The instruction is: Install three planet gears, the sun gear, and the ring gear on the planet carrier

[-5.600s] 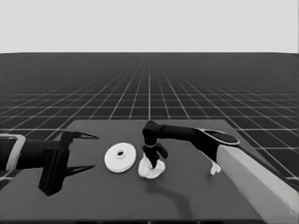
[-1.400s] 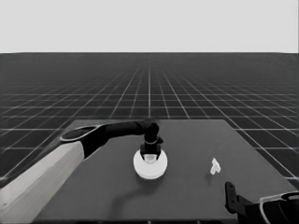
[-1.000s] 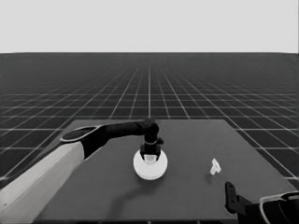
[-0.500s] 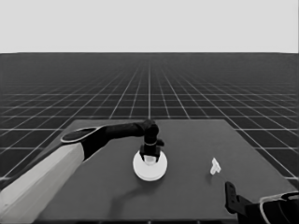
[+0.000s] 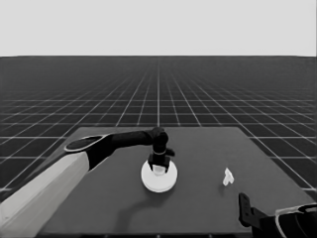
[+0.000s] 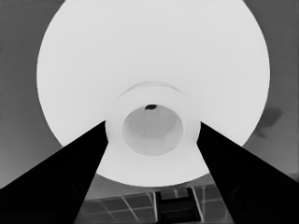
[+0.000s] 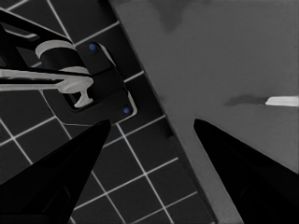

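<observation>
At mid desk (image 5: 198, 198): left hand (image 5: 159, 163) set down over larger round part (image 5: 159, 176), fingers (image 6: 70, 177) clasping its raised hub. Thin white piece (image 5: 227, 176) well apart, rightward. Right hand (image 5: 245, 210) parked at near right corner, spread open, empty

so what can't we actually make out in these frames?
- Gears and smaller round part: none shows in any view; the larger round part would cover them.
- Left gripper: head view, the fingertips show on either side of the hub; left wrist view shows the fingers flanking the central hub, contact unclear.
- Thin white piece: too small for its shape; cut by the right wrist view's edge.
- Right gripper: parked at the table's near right corner.
</observation>
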Robot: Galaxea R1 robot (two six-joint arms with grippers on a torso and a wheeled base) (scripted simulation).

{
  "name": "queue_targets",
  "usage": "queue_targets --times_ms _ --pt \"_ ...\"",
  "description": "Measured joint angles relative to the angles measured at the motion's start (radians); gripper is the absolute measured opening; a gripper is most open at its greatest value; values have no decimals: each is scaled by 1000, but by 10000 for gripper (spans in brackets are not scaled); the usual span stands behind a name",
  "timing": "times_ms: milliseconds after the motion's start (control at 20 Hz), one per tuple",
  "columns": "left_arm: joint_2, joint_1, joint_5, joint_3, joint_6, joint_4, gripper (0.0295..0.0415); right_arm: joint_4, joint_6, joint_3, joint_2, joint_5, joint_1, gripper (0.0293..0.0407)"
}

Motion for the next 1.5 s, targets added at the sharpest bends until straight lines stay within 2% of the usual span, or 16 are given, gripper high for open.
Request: queue_targets --times_ms 1500 --pt "0 0 0 0 262 0 348 0 0 0 0 0 0 385"
